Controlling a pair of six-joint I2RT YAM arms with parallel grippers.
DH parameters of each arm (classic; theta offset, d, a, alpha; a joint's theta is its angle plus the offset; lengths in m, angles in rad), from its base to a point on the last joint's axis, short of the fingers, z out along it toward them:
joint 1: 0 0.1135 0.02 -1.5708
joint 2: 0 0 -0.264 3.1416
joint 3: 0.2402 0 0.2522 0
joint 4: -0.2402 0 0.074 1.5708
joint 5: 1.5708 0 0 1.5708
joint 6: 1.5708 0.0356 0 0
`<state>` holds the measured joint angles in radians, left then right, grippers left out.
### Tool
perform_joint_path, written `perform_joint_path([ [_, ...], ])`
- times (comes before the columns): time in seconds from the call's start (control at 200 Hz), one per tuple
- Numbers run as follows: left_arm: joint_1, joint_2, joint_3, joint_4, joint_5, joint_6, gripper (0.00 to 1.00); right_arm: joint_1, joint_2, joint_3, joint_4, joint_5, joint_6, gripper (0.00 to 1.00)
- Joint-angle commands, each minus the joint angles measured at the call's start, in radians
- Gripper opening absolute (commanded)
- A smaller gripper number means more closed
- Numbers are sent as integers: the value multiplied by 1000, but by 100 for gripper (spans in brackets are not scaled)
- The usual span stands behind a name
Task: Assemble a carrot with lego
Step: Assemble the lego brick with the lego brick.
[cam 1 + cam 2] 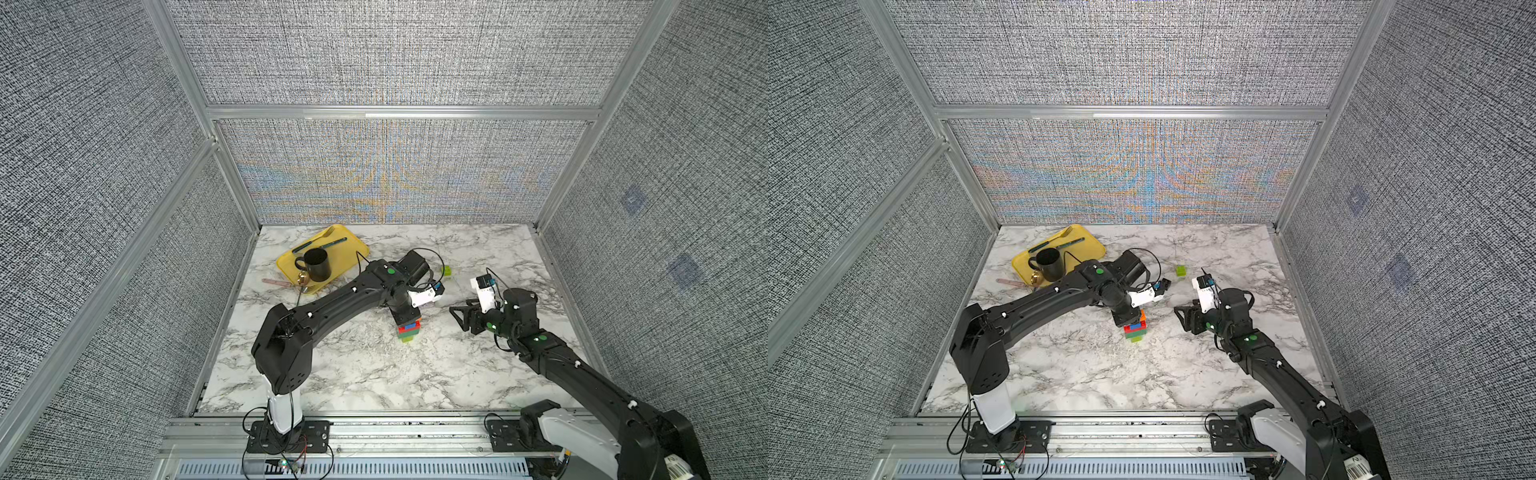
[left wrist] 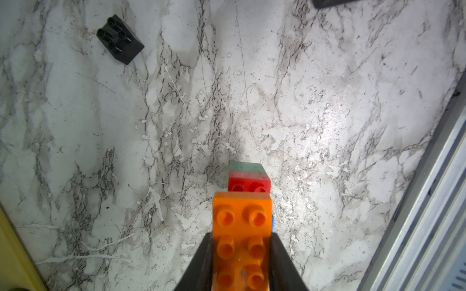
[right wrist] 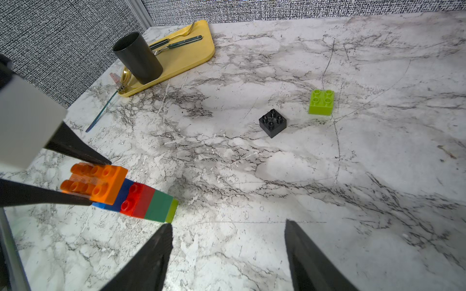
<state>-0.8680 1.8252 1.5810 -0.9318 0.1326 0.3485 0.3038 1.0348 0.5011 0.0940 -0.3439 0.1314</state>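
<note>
- Orange oblong plastic brick point(image 2: 242, 226), top of the layered carrot stack point(image 1: 409, 329), is clamped in the left jaws; its lime foot seems to rest on the marble worktop point(image 3: 252, 176).
- Right jaws gape empty, a short way right of the stack: a nudge could snap layers off.
- Black square brick point(image 3: 272, 122) and lime square brick point(image 3: 321, 102) lie ahead of them, bare worktop between.

Grey woven walls point(image 1: 395, 54) enclose a marble tabletop point(image 1: 374, 374).
</note>
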Motion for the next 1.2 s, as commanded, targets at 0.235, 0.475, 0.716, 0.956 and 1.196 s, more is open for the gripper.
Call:
perform_joint_path([
  [0.235,0,-22,2,-2,4,0,20,1,7,-4,11,5,-7,72],
  [0.475,0,-9,3,-1,2,1,20,1,11,-1,10,3,-7,72],
  [0.716,-1,14,9,-2,10,1,21,1,7,-2,9,6,-7,72],
  [0.956,0,23,6,-11,-4,1,21,0,8,-1,8,7,-8,72],
  [1.196,-1,14,-1,-21,-19,2,21,1,8,-2,9,7,-9,72],
])
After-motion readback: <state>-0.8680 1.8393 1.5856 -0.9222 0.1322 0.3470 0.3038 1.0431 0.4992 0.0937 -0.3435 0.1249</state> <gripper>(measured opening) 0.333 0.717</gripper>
